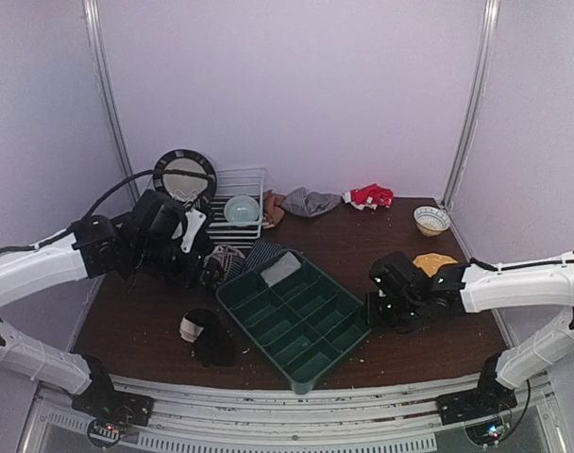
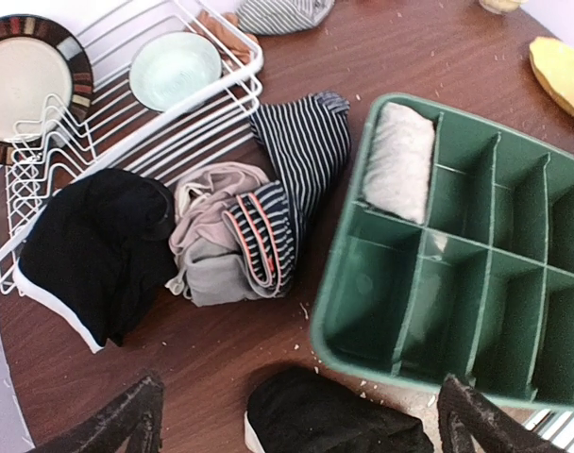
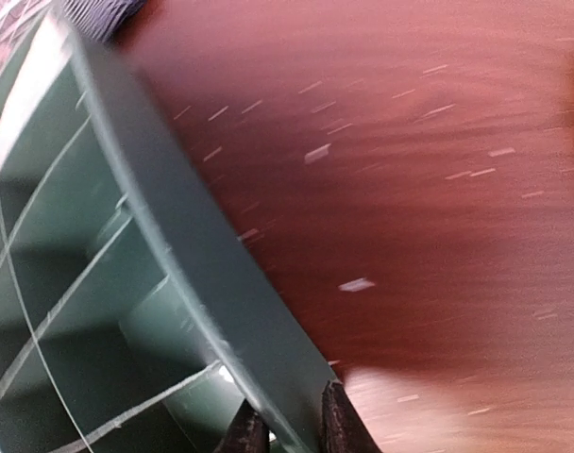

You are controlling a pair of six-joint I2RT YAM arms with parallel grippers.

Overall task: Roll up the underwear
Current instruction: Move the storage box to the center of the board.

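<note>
Presently the right gripper (image 3: 287, 429) is pinched on the wall of the green tray (image 3: 188, 226), one finger inside the rim and one outside. The left gripper (image 2: 306, 425) hangs wide open and empty over a black piece (image 2: 334, 415) of the underwear.

Judgement: the tray is being steadied or shifted. The hold should stay level, so the tray does not tip. The left gripper should then take one garment only.

Toward the tabletop's left edge lie a beige-pink piece (image 2: 216, 203), a navy striped piece (image 2: 306, 146) and another black piece (image 2: 98, 250), which overlaps the dish rack (image 2: 211, 113).

- Tray: one light grey roll (image 2: 398, 160) in the corner compartment toward the far edge. The other visible compartments look empty.
- Rack: a plate (image 2: 23, 85) and a bowl (image 2: 174, 68).
</note>
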